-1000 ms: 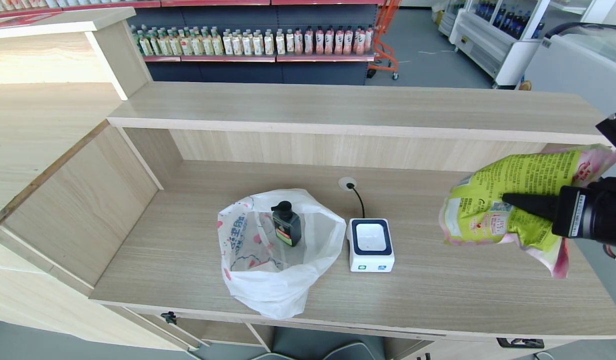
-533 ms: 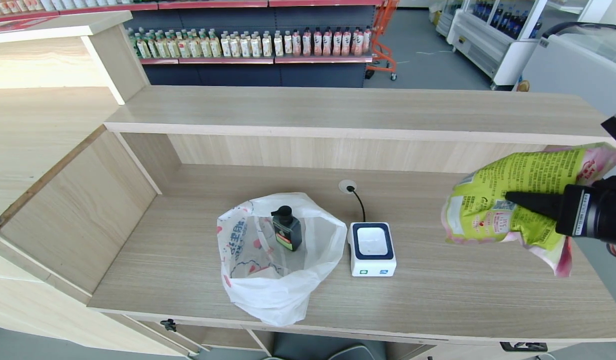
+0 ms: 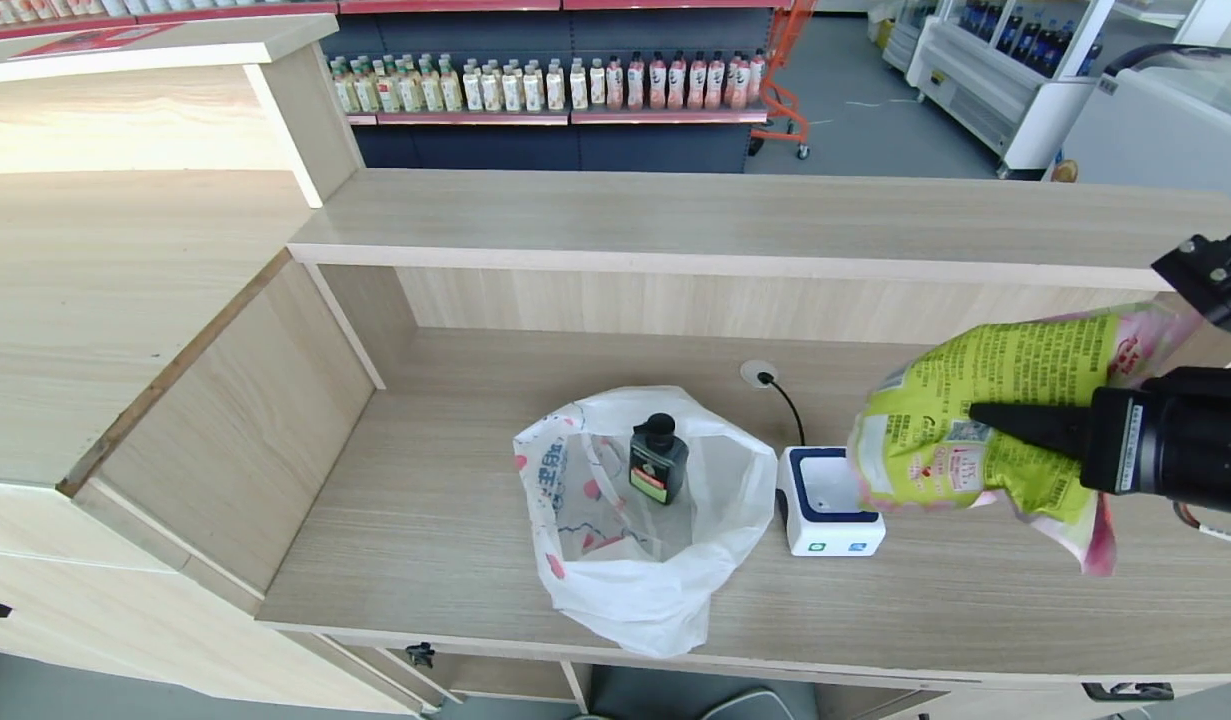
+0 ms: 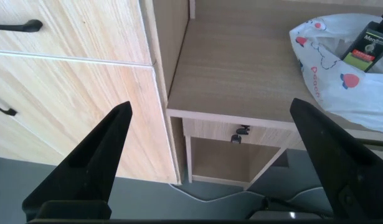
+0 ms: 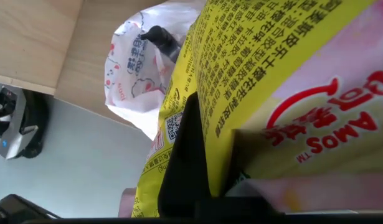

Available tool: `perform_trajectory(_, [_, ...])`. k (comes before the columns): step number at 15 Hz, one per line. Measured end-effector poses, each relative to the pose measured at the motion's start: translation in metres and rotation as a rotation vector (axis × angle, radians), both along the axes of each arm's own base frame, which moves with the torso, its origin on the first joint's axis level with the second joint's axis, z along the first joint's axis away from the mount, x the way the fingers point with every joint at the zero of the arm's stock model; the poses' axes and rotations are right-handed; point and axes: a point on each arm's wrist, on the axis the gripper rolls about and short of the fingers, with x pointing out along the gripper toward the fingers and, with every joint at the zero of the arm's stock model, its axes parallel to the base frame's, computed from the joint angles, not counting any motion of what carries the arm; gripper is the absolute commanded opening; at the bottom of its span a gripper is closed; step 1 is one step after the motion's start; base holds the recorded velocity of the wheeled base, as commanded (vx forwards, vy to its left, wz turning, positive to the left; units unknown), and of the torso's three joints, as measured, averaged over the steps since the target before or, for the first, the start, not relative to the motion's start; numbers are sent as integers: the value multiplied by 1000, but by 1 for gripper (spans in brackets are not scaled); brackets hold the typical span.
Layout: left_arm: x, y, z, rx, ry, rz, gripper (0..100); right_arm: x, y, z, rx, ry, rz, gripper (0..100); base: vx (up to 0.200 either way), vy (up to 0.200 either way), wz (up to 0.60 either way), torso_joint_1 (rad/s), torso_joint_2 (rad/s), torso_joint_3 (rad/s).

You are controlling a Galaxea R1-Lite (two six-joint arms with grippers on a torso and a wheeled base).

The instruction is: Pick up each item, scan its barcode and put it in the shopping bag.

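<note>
The right claw (image 3: 1015, 425) is clamping down on a yellow-green snack pouch (image 3: 1015, 365), one dark finger (image 3: 1035, 422) pressing flat across its printed face while the other is sitting behind it. The pouch is hanging in the air above the right half of the counter (image 3: 975, 620), lying roughly sideways, with its pink-trimmed end drooping down below the claw. Seen from the head view, its leading end is overlapping the right side of the white and blue scanner (image 3: 825, 505); how high above it the pouch is riding, I cannot tell.

The scanner is sitting flat on the counter, its black cable (image 3: 783, 400) running back to a round port. Just beside it, to the left, the white shopping bag (image 3: 665, 590) is standing open, and a black pump bottle (image 3: 659, 462) is standing upright inside it.

In the right wrist view the pouch (image 5: 291, 81) is crowding in close, with the bag (image 5: 135, 68) and the bottle (image 5: 160, 40) showing beyond it.

The left claw (image 4: 210, 162) is hanging with its fingers spread wide and nothing between them, high off the counter's (image 4: 241, 68) front left corner, above the drawer fronts (image 4: 66, 93), well apart from the bag (image 4: 340, 93).
</note>
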Motion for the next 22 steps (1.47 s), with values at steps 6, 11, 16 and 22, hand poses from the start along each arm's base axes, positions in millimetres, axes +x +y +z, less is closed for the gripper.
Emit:
perform_trajectory(6, [0, 0, 0, -2, 0, 0, 100, 17, 22, -4, 159, 129, -46, 0, 0, 0, 0, 0, 0, 0])
perform_trajectory(11, [0, 0, 0, -2, 0, 0, 100, 28, 47, -23, 265, 286, -130, 0, 0, 0, 0, 0, 0, 0])
perform_trajectory(16, [0, 0, 0, -2, 0, 0, 100, 26, 66, -39, 266, 369, -106, 0, 0, 0, 0, 0, 0, 0])
perform_trajectory(22, [0, 0, 0, -2, 0, 0, 100, 49, 81, -70, 259, 388, -113, 0, 0, 0, 0, 0, 0, 0])
